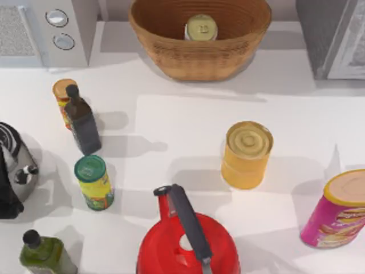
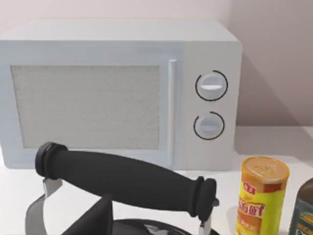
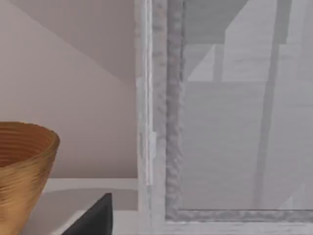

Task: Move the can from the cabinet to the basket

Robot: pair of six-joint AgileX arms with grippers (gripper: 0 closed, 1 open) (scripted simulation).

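**Can sits inside the basket**

The basket (image 1: pixel 199 54) stands at the far middle of the table (image 1: pixel 188 123), its rim also showing in the right wrist view (image 3: pixel 27 147). The cabinet (image 1: pixel 333 37) is at the far right, just beside it but apart. The can (image 1: pixel 201 27) rests upright inside the basket. How far either gripper's fingers are parted, and what they hold, I cannot tell.

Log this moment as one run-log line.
can: in basket | cabinet: top view's right | task: looks done
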